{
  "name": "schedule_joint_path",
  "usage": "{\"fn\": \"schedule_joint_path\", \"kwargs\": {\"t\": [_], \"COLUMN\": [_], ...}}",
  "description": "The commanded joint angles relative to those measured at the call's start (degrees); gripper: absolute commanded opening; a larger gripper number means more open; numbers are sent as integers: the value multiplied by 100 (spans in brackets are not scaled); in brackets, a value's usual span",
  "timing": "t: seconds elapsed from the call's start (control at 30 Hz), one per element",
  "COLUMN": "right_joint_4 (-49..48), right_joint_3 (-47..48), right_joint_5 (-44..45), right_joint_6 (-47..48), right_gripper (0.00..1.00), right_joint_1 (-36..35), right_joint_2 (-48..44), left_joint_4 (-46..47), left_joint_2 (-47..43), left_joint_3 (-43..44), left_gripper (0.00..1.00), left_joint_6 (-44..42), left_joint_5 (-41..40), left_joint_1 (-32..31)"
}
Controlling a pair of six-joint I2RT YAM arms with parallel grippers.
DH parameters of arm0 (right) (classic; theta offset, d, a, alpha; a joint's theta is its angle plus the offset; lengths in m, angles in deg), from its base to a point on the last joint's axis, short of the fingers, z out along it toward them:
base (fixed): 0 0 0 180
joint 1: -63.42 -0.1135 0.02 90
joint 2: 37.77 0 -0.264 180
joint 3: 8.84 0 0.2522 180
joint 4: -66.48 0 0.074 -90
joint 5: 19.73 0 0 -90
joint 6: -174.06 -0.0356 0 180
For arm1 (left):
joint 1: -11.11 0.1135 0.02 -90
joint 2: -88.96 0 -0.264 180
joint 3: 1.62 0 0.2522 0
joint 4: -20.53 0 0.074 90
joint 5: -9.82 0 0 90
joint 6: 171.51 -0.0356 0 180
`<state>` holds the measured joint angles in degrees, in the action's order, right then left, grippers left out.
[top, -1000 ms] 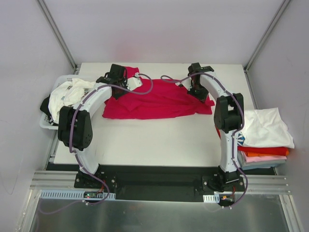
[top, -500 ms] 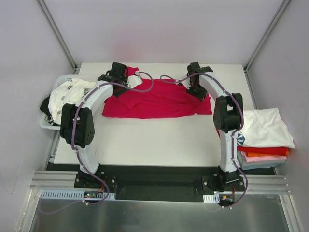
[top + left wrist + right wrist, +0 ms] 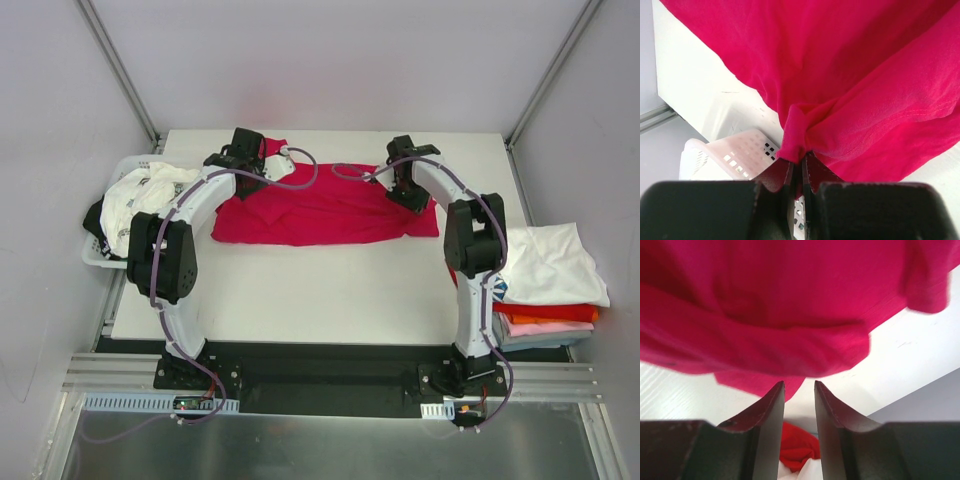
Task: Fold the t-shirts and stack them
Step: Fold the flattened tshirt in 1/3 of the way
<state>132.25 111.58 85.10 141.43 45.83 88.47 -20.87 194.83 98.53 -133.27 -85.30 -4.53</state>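
A crimson-magenta t-shirt [image 3: 330, 212] lies spread across the back of the table, partly folded. At its far left edge my left gripper [image 3: 262, 170] is shut on a pinch of the cloth, which bunches up at the fingertips [image 3: 801, 159] in the left wrist view while the rest of the shirt [image 3: 850, 75] hangs ahead. My right gripper [image 3: 405, 190] hovers over the shirt's right end with its jaws apart and nothing between them [image 3: 799, 386]; the shirt [image 3: 790, 315] lies just beyond its tips. More t-shirts sit folded in a stack [image 3: 550, 265] at the right, a white one on top.
A white plastic basket [image 3: 95, 255] hangs off the table's left edge, holding a white printed shirt [image 3: 140, 195] and a dark one; it shows below the cloth [image 3: 735, 155] in the left wrist view. Bare tabletop [image 3: 330, 290] stretches in front of the crimson shirt.
My right gripper has opened and let go of the shirt's right end. The left gripper has edged right, still pinching the cloth.
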Motion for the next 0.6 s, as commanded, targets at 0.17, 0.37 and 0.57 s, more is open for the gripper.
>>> {"fn": "schedule_joint_path", "kwargs": {"t": [0.17, 0.37, 0.57], "right_joint_4": [-85, -103, -129], "right_joint_3": [-768, -655, -567], "right_joint_5": [2, -24, -121], "right_joint_6": [-102, -120, -164], "right_gripper": [34, 33, 33], "right_joint_1": [-87, -105, -131], "right_joint_2": [-1065, -795, -539], "left_joint_4": [65, 57, 57], "left_joint_2": [-39, -92, -84], "left_joint_3": [212, 159, 106], "left_gripper": [0, 0, 0], "left_joint_6": [44, 61, 18], "left_joint_5": [-103, -76, -111], "left_joint_1": [61, 61, 61]}}
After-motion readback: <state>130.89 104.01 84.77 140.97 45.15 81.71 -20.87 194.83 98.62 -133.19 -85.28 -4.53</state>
